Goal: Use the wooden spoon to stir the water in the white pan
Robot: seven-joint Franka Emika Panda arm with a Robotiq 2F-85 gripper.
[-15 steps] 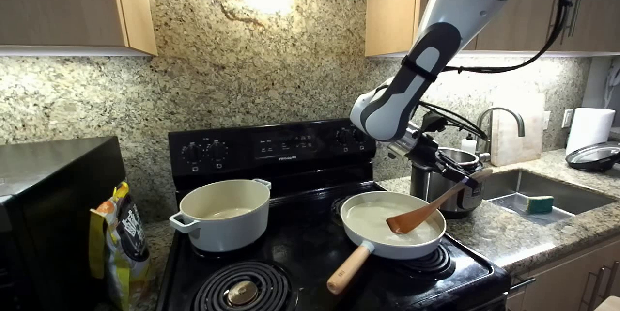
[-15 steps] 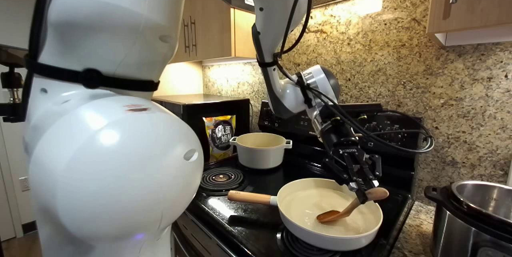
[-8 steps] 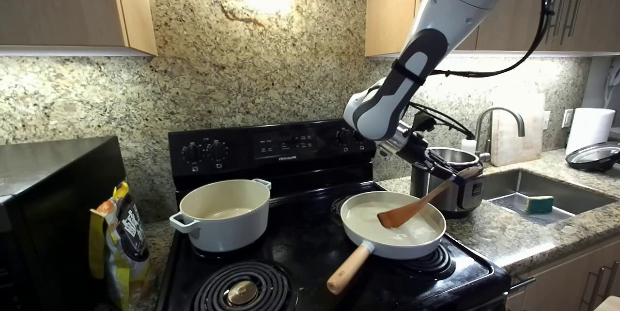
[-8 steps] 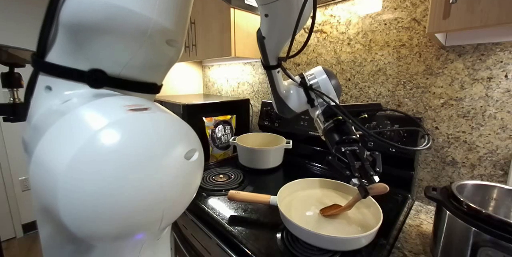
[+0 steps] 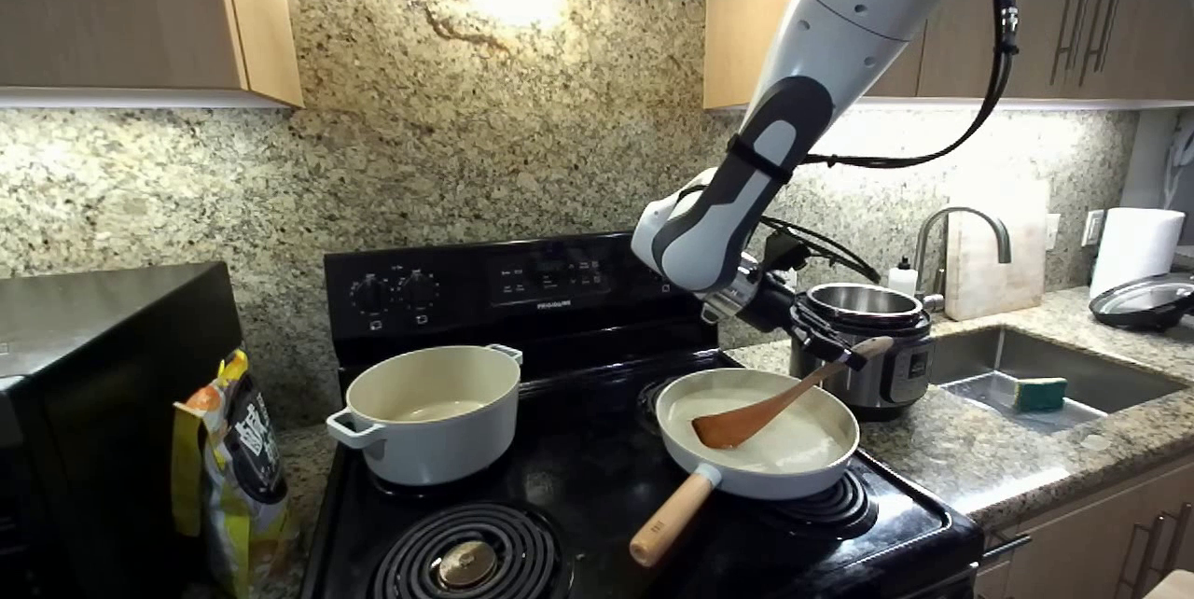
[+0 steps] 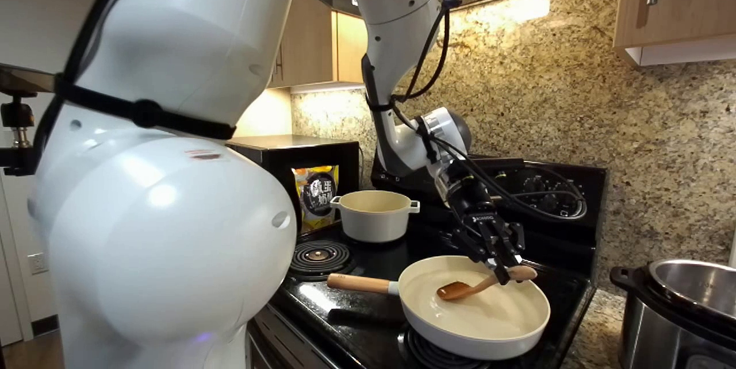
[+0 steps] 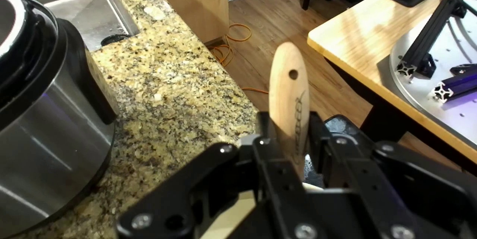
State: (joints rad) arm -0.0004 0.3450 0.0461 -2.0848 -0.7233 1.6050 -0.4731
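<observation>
My gripper (image 5: 849, 358) is shut on the upper handle of the wooden spoon (image 5: 774, 407), above the rim of the white pan (image 5: 793, 487) nearest the steel pot. In both exterior views the spoon slants down into the pan, its broad head low in the water (image 5: 802, 438), which shows as a faint sheen. From another side, the spoon's head (image 6: 456, 291) lies in the half of the pan (image 6: 494, 349) toward the pan's wooden handle. In the wrist view the pale handle end (image 7: 288, 82) sticks out beyond the fingers; its head is hidden there.
A deep white pot (image 5: 434, 450) with two side handles stands at the back of the stove. Beside the stove, a steel pot (image 5: 863, 389) is close to the gripper and spoon handle. The pan's wooden handle (image 5: 673, 520) juts over the stove's front.
Gripper and spoon have moved together away from the steel pot, toward the deep white pot. The spoon's head has slid across the pan's inside. The pan has stayed in place.
</observation>
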